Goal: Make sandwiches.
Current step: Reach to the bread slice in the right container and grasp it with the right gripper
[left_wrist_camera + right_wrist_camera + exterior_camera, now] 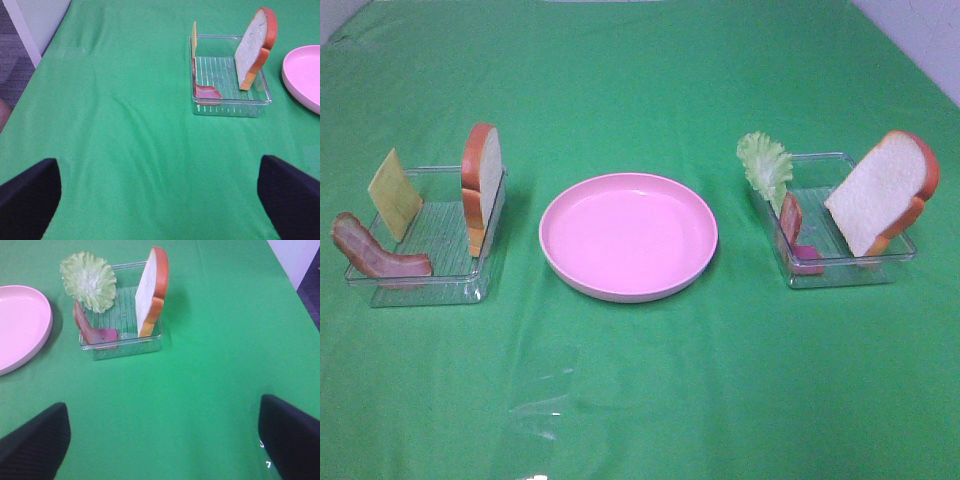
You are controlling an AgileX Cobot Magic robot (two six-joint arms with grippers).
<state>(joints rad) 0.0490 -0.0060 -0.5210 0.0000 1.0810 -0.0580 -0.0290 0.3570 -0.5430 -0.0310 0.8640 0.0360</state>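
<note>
A clear tray stood on the green cloth; a bread slice stood on edge inside it, at the wall farther from the pink plate; a lettuce leaf rose upright at the nearer wall; a bacon strip curved below the leaf; the right gripper hung over bare cloth, well apart from the tray, its dark fingers spread wide with nothing between them.

A round pink plate sits on the green tabletop between the left tray and the right tray, both clear, probably plastic.
</note>
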